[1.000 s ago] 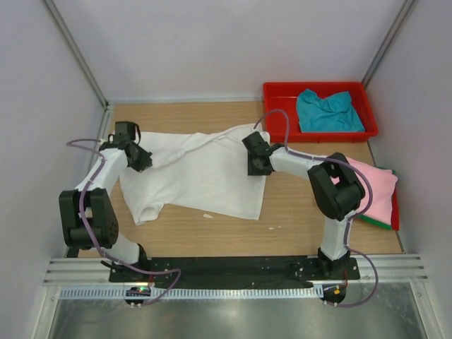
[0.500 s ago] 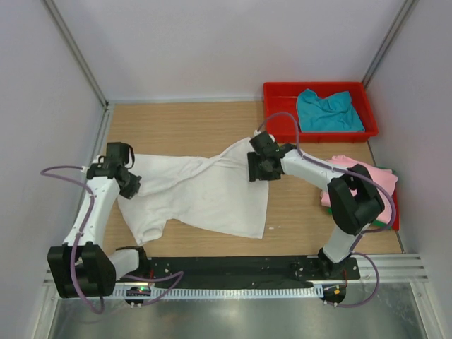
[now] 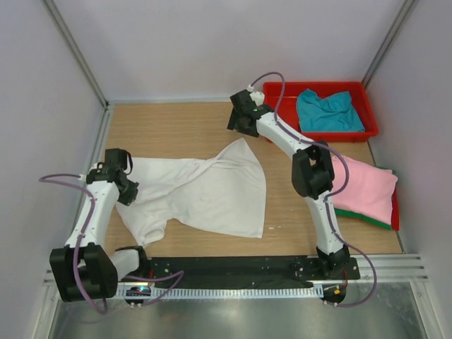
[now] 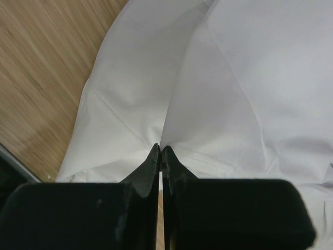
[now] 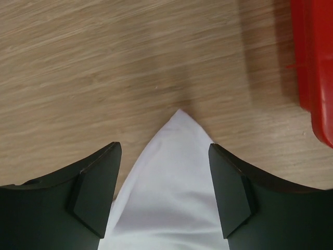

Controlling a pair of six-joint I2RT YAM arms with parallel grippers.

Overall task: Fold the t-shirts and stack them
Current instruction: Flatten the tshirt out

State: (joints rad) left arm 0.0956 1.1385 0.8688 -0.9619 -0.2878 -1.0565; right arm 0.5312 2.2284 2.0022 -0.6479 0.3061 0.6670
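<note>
The white t-shirt (image 3: 205, 194) lies spread and creased on the wooden table, with one corner drawn to a point at the far side (image 3: 244, 143). My left gripper (image 3: 128, 192) is shut on the shirt's left edge; in the left wrist view the jaws (image 4: 160, 151) pinch a fold of white cloth (image 4: 218, 88). My right gripper (image 3: 240, 121) is open and empty, raised beyond the pointed corner; the right wrist view shows that corner (image 5: 179, 156) below and between the spread fingers (image 5: 96, 187). The teal shirt (image 3: 328, 109) lies bunched in the red tray. The folded pink shirt (image 3: 367, 187) rests on the green one (image 3: 376, 223).
The red tray (image 3: 318, 89) stands at the back right, and its wall shows in the right wrist view (image 5: 315, 67). The pink and green stack sits at the right table edge over a red rim (image 3: 395, 208). Bare wood (image 3: 176, 123) lies behind the white shirt.
My right gripper has left the white shirt's right edge and moved up and towards the back. The pointed corner still lies on the table. My left gripper has drawn the shirt's edge left and nearer.
</note>
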